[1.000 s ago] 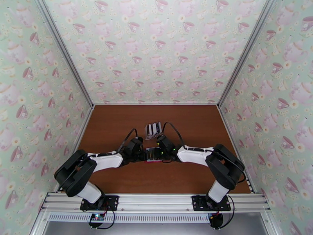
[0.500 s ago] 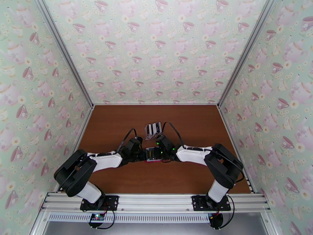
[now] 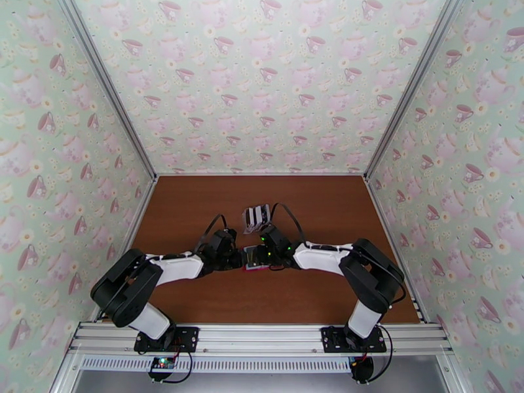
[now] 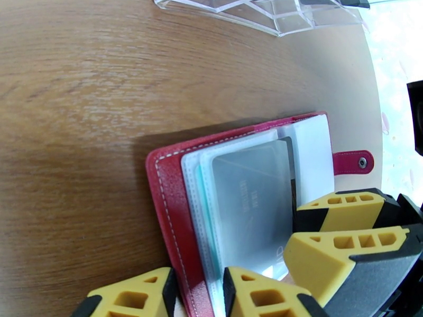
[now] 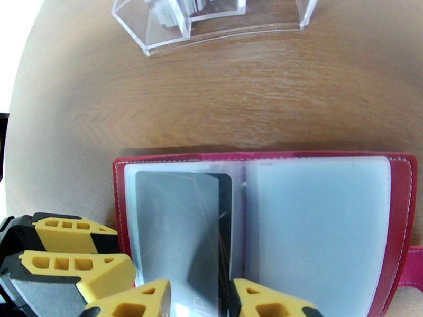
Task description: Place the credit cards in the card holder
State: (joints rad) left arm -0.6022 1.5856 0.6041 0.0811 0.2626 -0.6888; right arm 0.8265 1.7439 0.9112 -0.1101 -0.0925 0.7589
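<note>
Teacup wallpaper (image 3: 262, 93) walls in the brown table (image 3: 190, 204), and both arms meet at its middle over the holder (image 5: 317, 233), which lies open and flat, sleeves up. I have the left fingers (image 4: 254, 294) at its left edge, with the red cover and sleeve edges in their narrow gap. I judge this is to stop it sliding or folding shut. Whether they clamp it or merely straddle it I cannot tell. The right fingers (image 5: 259, 302) stand apart at the near edge. A dark card (image 5: 174, 223) shows between them, lying in the left sleeve, and I take it they are there to push it home. Just behind the holder, the clear rack (image 5: 169, 38) holds more cards (image 3: 257, 216), so I judge the job partway done.
</note>
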